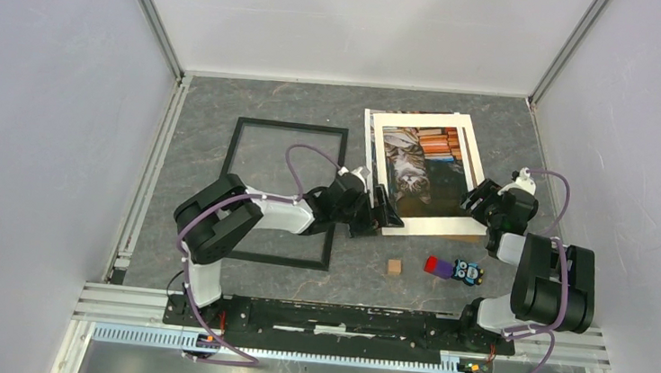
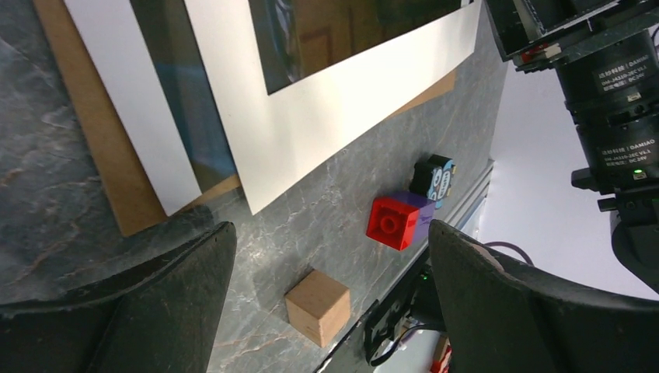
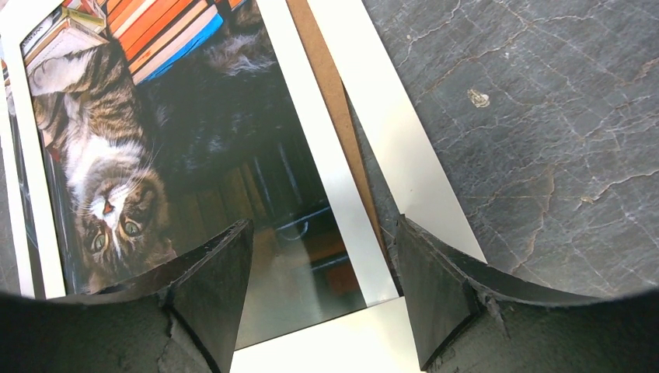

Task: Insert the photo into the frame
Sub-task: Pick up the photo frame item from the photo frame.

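Frame (image 1: 292, 125) lies flat on grey counter (image 1: 226, 96), left of centre, counter showing thru its opening. L arm (image 1: 252, 211) reaches across frame's right side. Frame sits just beside the photo stack, not touching it as far as top view shows.

Photo (image 1: 410, 166) (tabby cat, books behind) lies face up right of centre under a white mat (image 1: 423, 223), on a brown backing board (image 3: 330, 101). Board's edge pokes out past the mat, and another white sheet (image 3: 404, 140) shows beyond it.

L jaws: wide apart, nothing between them, low at the stack's near-left corner; the mat corner is just ahead in wrist view.

R jaws: apart, at the stack's near-right edge. One finger (image 3: 210, 295) is over the photo, the other (image 3: 443, 295) over the outer white sheet, w/ mat border and board edge between. Can't tell if touching.

Near edge of counter: wooden cube (image 1: 394, 266), red block (image 1: 434, 266), blue toy (image 1: 467, 272) in a row; block & toy touch, cube apart.
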Robot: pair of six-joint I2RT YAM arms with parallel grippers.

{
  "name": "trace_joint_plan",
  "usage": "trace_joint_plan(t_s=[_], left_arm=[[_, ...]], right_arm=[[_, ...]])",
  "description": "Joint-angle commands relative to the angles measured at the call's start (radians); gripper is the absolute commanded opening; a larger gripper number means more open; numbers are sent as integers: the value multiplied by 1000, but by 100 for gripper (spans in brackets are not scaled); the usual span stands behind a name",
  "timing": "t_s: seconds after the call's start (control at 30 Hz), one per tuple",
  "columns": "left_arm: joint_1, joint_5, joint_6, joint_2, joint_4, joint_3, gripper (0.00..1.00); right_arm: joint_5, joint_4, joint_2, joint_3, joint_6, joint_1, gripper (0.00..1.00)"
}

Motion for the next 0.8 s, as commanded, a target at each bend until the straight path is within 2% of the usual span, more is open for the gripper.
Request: trace_joint_plan(t_s=[0.0, 0.2, 0.5, 0.77], left_arm=[[-27, -72, -115, -9, 130, -51, 98], [-40, -170, -159, 9, 219, -108, 95], [-46, -167, -231, 101, 400, -126, 88], [-47, -199, -196, 48, 408, -118, 76]], right_arm=[[-18, -17, 9, -12, 12, -3, 73], [-19, -11, -2, -18, 12, -2, 73], [-41, 6, 7, -20, 17, -3, 72], [-65, 20, 21, -19, 21, -2, 72]])
